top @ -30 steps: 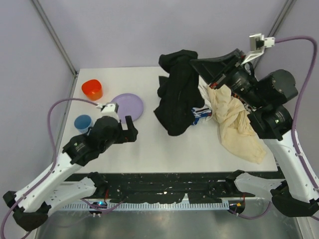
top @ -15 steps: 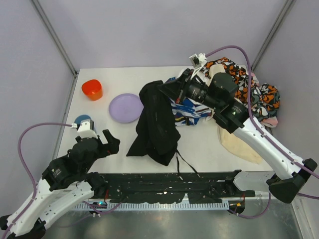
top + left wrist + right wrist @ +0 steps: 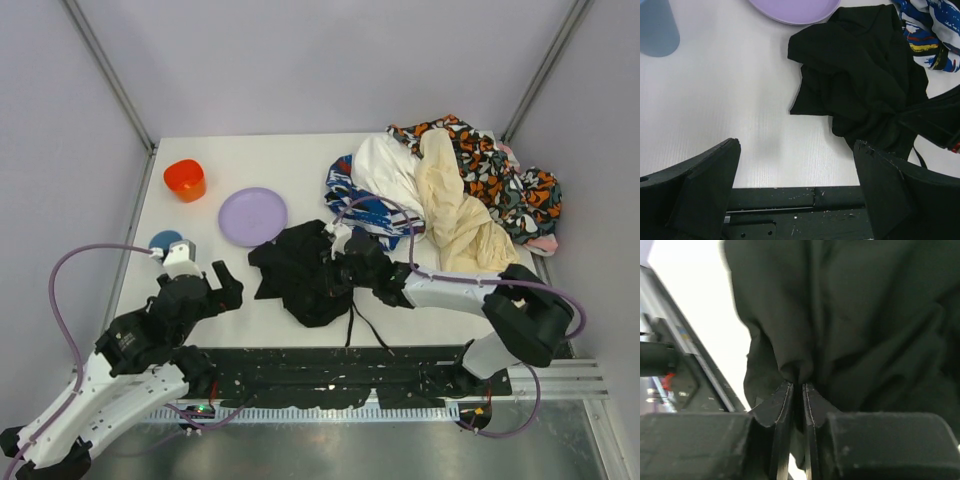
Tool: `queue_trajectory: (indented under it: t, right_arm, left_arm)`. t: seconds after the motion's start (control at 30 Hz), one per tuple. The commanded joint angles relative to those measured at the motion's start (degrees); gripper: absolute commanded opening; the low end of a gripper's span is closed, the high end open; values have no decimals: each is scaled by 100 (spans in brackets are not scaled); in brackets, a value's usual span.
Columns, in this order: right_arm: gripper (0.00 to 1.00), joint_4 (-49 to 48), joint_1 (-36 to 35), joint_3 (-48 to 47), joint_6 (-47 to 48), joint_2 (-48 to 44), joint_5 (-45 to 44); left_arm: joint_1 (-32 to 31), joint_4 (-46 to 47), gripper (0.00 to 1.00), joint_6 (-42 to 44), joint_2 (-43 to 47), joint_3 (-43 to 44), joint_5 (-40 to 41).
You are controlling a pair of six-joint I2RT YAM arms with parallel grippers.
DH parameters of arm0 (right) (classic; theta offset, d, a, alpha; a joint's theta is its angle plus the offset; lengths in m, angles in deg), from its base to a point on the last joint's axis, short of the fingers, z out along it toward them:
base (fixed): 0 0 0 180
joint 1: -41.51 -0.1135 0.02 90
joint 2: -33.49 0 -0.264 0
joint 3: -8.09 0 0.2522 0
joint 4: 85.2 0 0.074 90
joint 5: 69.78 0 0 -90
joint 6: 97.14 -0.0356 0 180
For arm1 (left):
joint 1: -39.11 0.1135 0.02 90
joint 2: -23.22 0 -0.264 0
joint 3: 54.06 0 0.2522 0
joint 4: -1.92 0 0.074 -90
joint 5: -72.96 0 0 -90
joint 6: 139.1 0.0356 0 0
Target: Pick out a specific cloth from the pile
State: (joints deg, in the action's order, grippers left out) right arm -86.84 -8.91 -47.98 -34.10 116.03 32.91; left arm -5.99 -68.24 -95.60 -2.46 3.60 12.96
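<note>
The black cloth [image 3: 300,270] lies crumpled on the table near its front edge, apart from the pile [image 3: 450,190], with thin black strings trailing toward the front. It also shows in the left wrist view [image 3: 860,85] and fills the right wrist view [image 3: 850,315]. My right gripper [image 3: 340,268] is low over the table and shut on a fold of the black cloth [image 3: 797,375]. My left gripper [image 3: 222,285] is open and empty, left of the cloth over the table's front edge [image 3: 797,165].
A purple plate [image 3: 253,215] lies just behind the black cloth. An orange cup [image 3: 185,179] and a blue cup [image 3: 163,243] stand at the left. The pile's cream cloth [image 3: 455,215] and blue-white piece [image 3: 365,205] lie at back right.
My right arm has swung down and left, laying the black cloth from hanging in the air onto the table by the plate. The left arm stayed about the same.
</note>
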Motion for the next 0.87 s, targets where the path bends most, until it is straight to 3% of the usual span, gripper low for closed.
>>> queue_trajectory:
  t: [0.0,0.03,0.07,0.1,0.13,0.17,0.3,0.43,0.5,0.7,0.83]
  right_arm:
    - [22,-135,32,-268,15,148,-478]
    - [25,200,32,-487,216,96,-469]
    - [47,326,32,-629,287,-113,-504]
    - [53,544,23,-673,410,-229,-582]
    - [78,686,31,-743,437,-569,-818]
    - [97,940,32,-762,437,-955,-986]
    - [95,2466,32,-1078,569,-2020,-2655]
    - [95,3444,40,-921,491,-3144,-5278]
    - [95,3779,40,-675,227,-3663,-6037]
    - [95,3563,32,125,112,-4939,-6288]
    - [95,3211,40,354,454,-5204,-6253]
  left_arm:
    - [-7,209,100,-87,-149,22,129]
    - [-7,209,100,-96,-166,22,120]
    - [-7,209,100,-87,-175,22,112]
    - [1,200,100,-87,-184,13,111]
    - [-16,200,99,-87,-175,5,111]
    - [1,191,100,-96,-175,-4,111]
    - [-7,200,100,-61,-114,-13,129]
    - [-7,252,100,-35,-17,-48,138]
    - [-7,349,100,-8,27,-92,112]
    - [-7,507,100,9,-8,-180,138]
    - [-7,472,100,-26,-113,-145,85]
